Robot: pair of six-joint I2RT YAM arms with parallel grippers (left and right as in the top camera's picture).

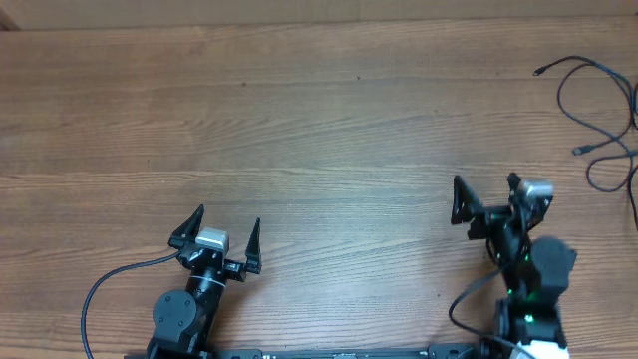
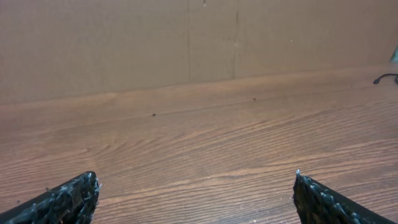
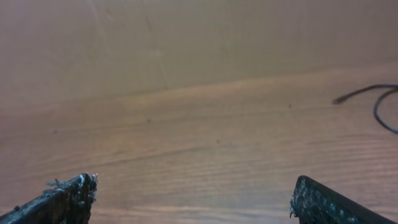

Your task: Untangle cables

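The overhead view is showing the whole table [image 1: 319, 120]: the cables [image 1: 580, 150] are lying loose at about 2 o'clock near the edge, well apart from both arms. The left gripper [image 1: 228, 216] is sitting at 7 o'clock and the right gripper [image 1: 485, 181] at 4 o'clock, each spreading its fingers wide and pinching nothing. The left wrist view is catching only a cable tip [image 2: 385, 78] at 3 o'clock; the right wrist view is showing a plug end and a curve of cord [image 3: 367, 92] at 2 o'clock.
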